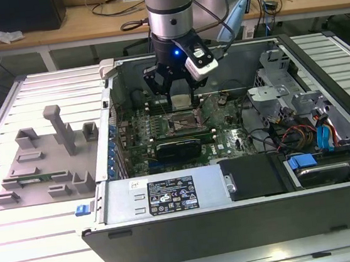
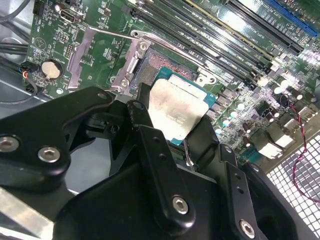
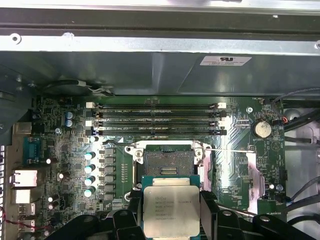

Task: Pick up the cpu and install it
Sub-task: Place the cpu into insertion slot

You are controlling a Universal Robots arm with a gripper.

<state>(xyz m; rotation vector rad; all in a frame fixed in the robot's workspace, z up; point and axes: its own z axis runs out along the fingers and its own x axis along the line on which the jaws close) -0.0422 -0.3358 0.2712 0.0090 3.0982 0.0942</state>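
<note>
My gripper [image 1: 179, 97] hangs inside the open computer case [image 1: 173, 229], shut on the cpu [image 1: 180, 101]. In both wrist views the cpu [image 2: 177, 107] [image 3: 171, 210] is a flat square chip with a silver-grey top plate, pinched at two opposite edges by the black fingers [image 2: 205, 135] [image 3: 207, 202]. It is held level, a little above the motherboard. The open cpu socket [image 1: 183, 122] [image 3: 167, 162] [image 2: 149, 70] lies bare just beside and below it, apart from the chip. The socket's metal load plate [image 3: 252, 170] is swung open to one side.
Memory slots [image 3: 155, 120] run beside the socket, and a black graphics card [image 1: 177, 148] sits nearer the case front. Drive bays and cables [image 1: 308, 135] crowd the exterior view's right. Grey holder blocks [image 1: 45, 158] stand on the table at the exterior view's left.
</note>
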